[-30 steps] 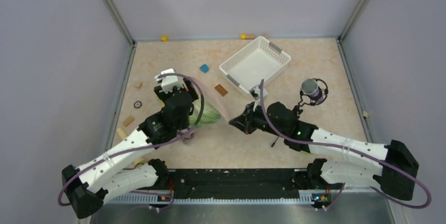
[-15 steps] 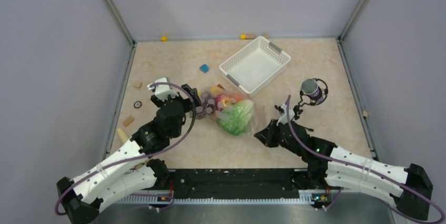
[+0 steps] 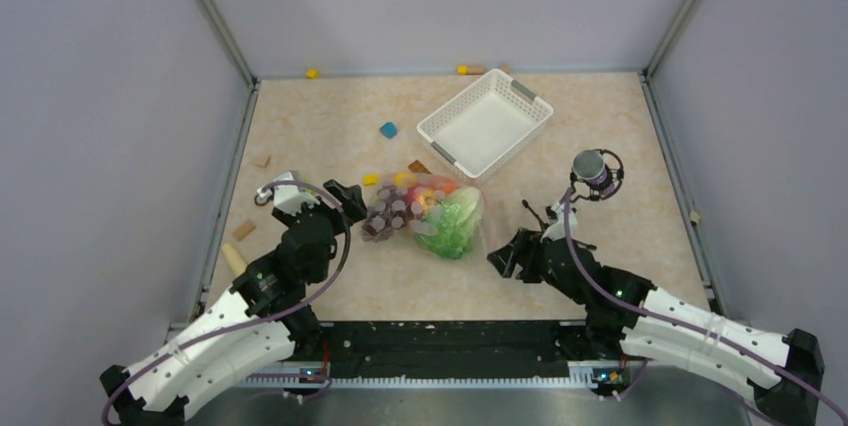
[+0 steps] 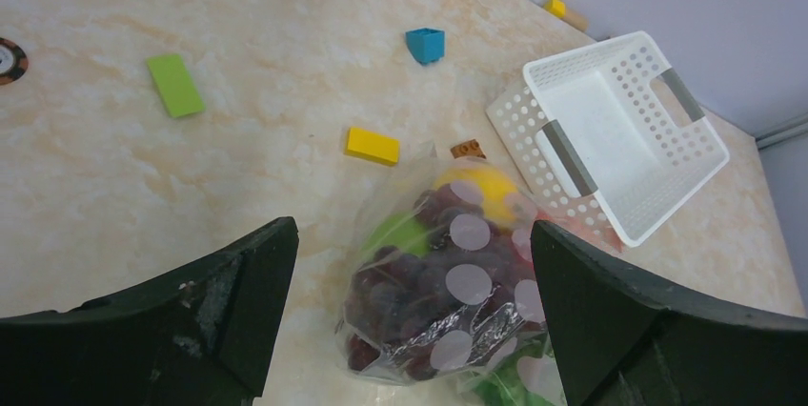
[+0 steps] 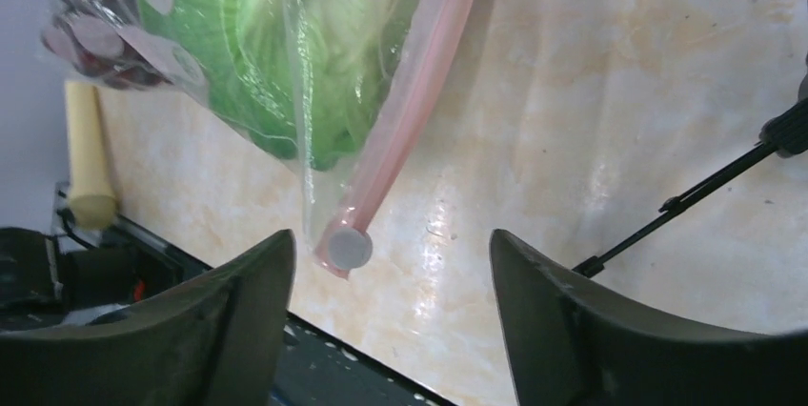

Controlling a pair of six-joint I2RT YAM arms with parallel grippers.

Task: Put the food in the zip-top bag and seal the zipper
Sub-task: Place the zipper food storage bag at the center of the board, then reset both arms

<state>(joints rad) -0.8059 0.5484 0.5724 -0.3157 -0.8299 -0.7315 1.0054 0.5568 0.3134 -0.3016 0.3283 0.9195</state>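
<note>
The zip-top bag [image 3: 430,214] lies mid-frame with the food [image 4: 448,263] inside, just below the white basket [image 3: 437,142]. My left gripper [image 3: 345,202] and right gripper [image 3: 503,254] both gape wide and hold nothing. I think I should back off slowly, not bump it, and check the zipper [image 5: 405,120] looks shut end to end.

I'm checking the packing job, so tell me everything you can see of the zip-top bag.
The bag is clear, crinkly plastic with pale round dots, lying on the table just before the basket. It bulges with grapes, lettuce, a lemon and a red fruit. Its pinkish zipper, along the right edge, ends in a round slider and looks closed. The open left gripper and right gripper flank it, neither touching.
</note>
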